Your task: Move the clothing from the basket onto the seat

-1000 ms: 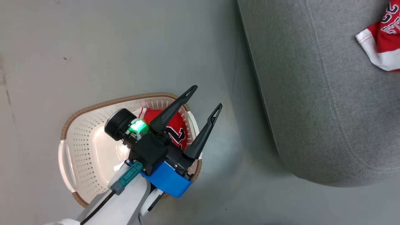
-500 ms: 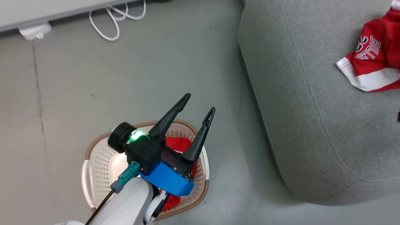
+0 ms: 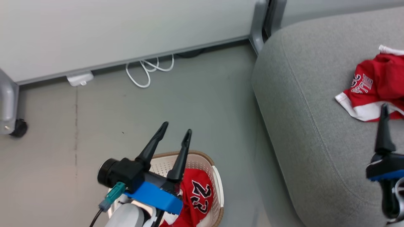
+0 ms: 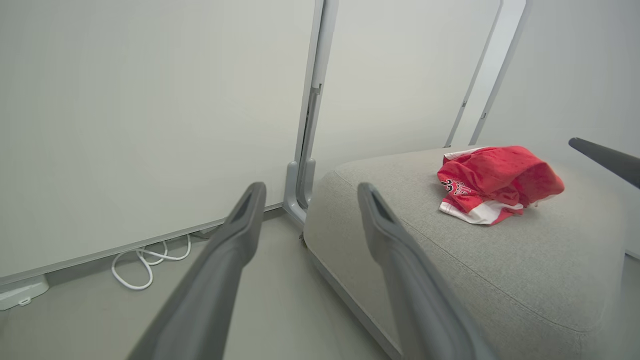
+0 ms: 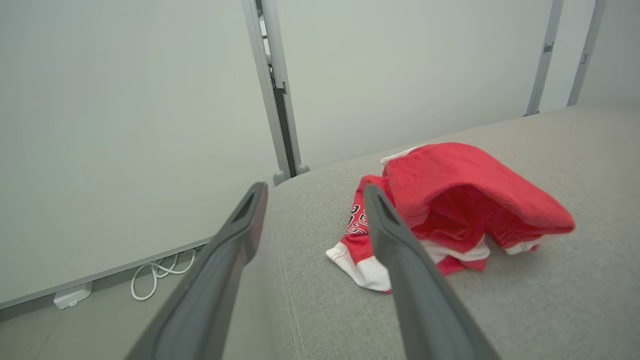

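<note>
The cream basket (image 3: 218,186) stands on the floor at the bottom of the head view, with a red jersey numbered 23 (image 3: 199,195) lying in it. My left gripper (image 3: 176,128) hovers over the basket's far rim, open and empty; in its wrist view my left gripper (image 4: 311,190) points at the wall and the end of the seat. The grey seat (image 3: 309,126) takes up the right side, and a crumpled red and white jersey (image 3: 375,85) lies on it. One finger (image 3: 383,132) of my right gripper rises just in front of that jersey. My right gripper (image 5: 315,192) is open, with nothing between its fingers.
A pale wall panel runs along the back with a metal post (image 3: 258,25) beside the seat's end. A looped white cable (image 3: 148,71) and a white plug box (image 3: 80,78) lie at the wall's foot. A black caster (image 3: 19,127) sits at the far left.
The head view has tilted up, so the wall and cable came in and the basket slid to the bottom edge. My right gripper's finger has come into view at the right. Both grippers stay open.
</note>
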